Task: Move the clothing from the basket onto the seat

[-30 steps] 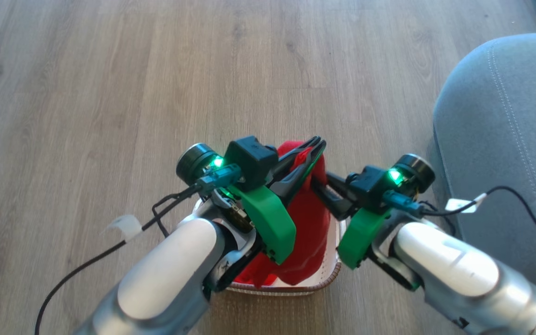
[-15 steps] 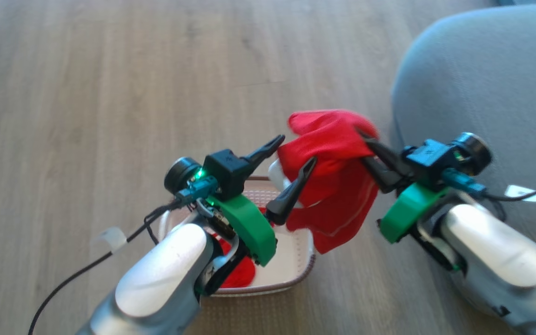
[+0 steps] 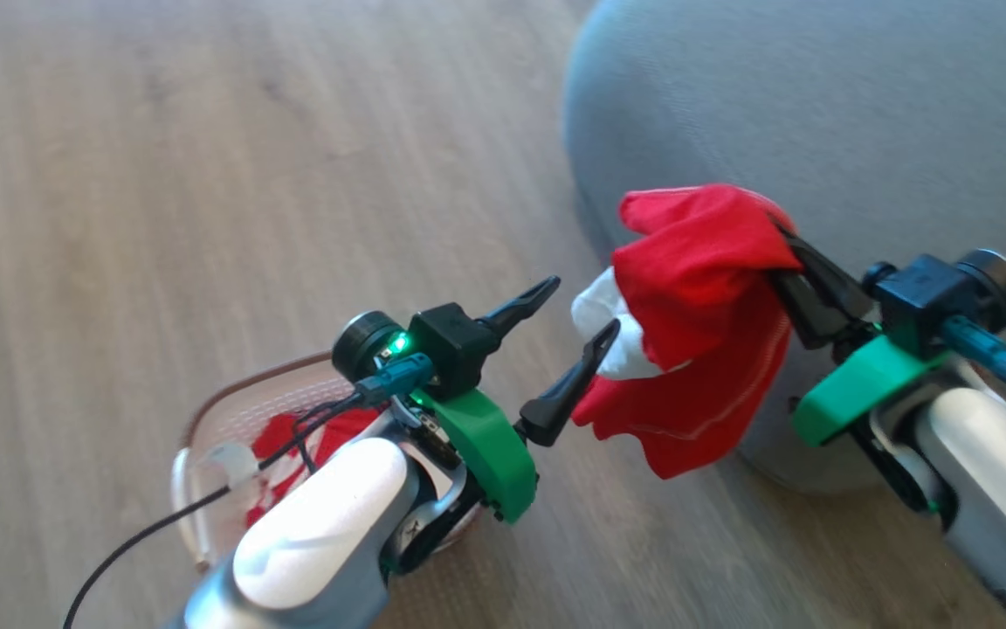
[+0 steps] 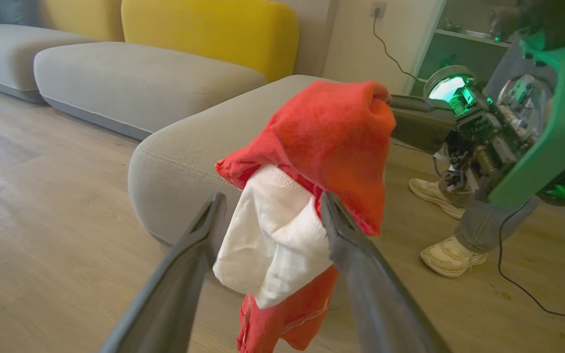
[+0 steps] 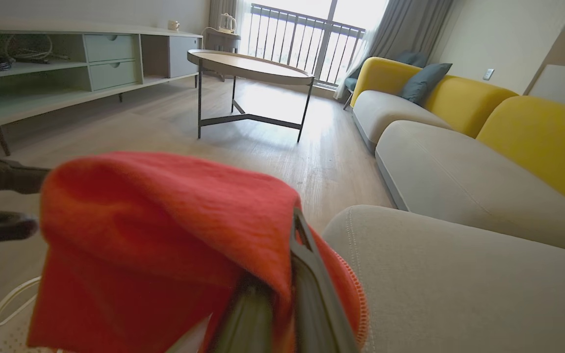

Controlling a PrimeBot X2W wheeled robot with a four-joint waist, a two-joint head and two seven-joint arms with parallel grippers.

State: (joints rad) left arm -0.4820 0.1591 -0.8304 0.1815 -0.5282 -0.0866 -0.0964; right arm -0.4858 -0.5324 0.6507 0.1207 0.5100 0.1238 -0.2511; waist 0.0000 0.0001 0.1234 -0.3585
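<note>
My right gripper (image 3: 784,253) is shut on a piece of the clothing (image 3: 699,279), a red garment with a white panel, which hangs in the air at the front edge of the grey seat (image 3: 817,105). My left gripper (image 3: 584,306) stands open just left of it, its fingers on either side of the white panel (image 4: 272,240) in the left wrist view. The basket (image 3: 206,419) sits on the floor at the lower left, partly behind my left arm, with more red clothing (image 3: 293,437) inside. In the right wrist view the garment (image 5: 165,220) drapes over my right gripper (image 5: 282,279).
A person's feet in pale shoes (image 4: 449,255) stand on the wooden floor beside the seat. Further off are a grey and yellow sofa (image 5: 459,162), a round low table (image 5: 248,68) and a shelf unit (image 5: 66,63). Cables trail from both wrists.
My left gripper has opened and let go of the red garment. My right gripper has carried it right to the seat. The camera has turned right, so the basket now sits lower left.
</note>
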